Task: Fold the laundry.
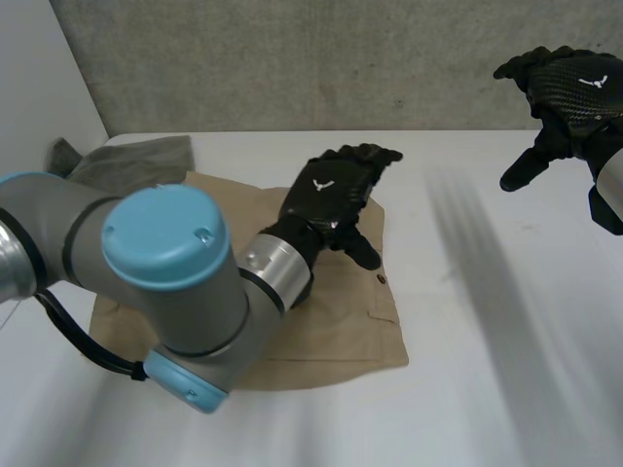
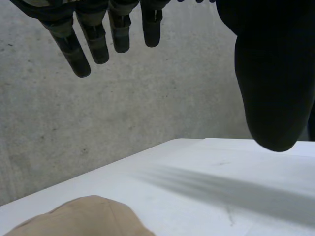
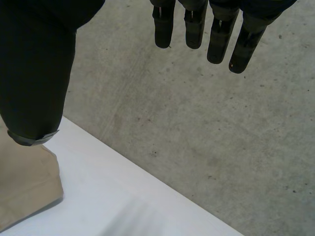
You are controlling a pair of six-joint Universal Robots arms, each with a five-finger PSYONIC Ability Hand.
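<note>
One tan garment [image 1: 341, 331], one grey cloth [image 1: 136, 161], left hand [image 1: 331, 199], right hand [image 1: 574, 92]

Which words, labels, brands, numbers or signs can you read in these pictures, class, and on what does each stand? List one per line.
No words or numbers can be read anywhere.
On the left hand: a small white winged emblem on its back, without lettering.
On the right hand: the same white emblem, without lettering.
On the tan garment: no label or print to be seen.
On the grey cloth: none.
</note>
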